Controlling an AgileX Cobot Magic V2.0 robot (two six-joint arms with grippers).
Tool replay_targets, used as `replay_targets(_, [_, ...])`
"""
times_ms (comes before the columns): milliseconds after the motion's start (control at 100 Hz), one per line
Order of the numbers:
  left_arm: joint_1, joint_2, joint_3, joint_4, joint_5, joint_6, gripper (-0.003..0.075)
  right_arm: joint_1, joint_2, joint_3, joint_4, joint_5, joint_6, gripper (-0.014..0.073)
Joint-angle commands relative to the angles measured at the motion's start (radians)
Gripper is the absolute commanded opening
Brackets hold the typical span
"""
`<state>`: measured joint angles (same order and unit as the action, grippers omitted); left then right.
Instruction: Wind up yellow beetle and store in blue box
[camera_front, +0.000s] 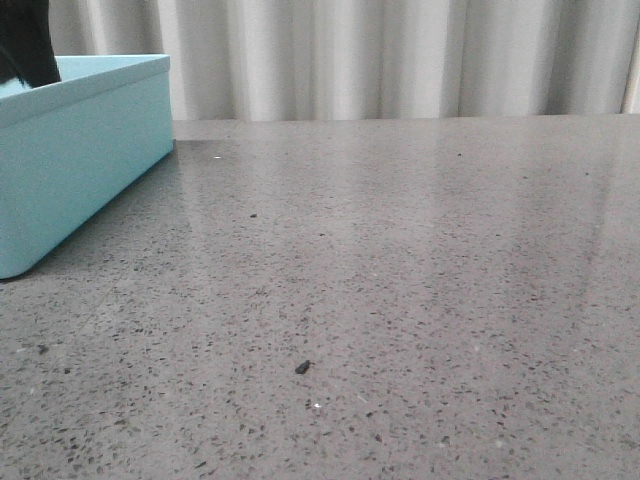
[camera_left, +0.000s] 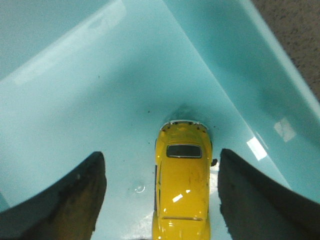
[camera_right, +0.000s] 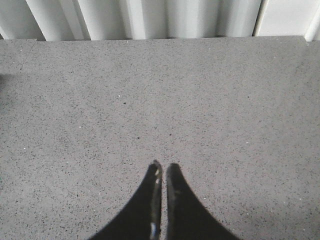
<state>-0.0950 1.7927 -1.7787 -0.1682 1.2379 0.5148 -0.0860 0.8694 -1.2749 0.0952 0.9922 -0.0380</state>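
Observation:
The yellow beetle lies on the floor of the blue box, near a corner, roof up. My left gripper is open inside the box, its two dark fingers apart on either side of the car and not touching it. In the front view the blue box stands at the far left of the table, with a dark part of my left arm above it; the car is hidden there. My right gripper is shut and empty over the bare table.
The speckled grey table stretches to a white curtain at the back. A small dark speck lies on the table near the front.

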Motion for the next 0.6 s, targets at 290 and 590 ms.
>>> replay_targets(290, [0.002, -0.273, -0.033, -0.152, 0.033, -0.032, -0.0021, -0.001, -0.108, 0.2, -0.05, -0.257, -0.008, -0.0061])
replay_targets(590, [0.002, -0.419, -0.011, -0.213, 0.007, -0.027, -0.0021, -0.001, -0.328, 0.51, -0.138, -0.528, -0.008, -0.0061])
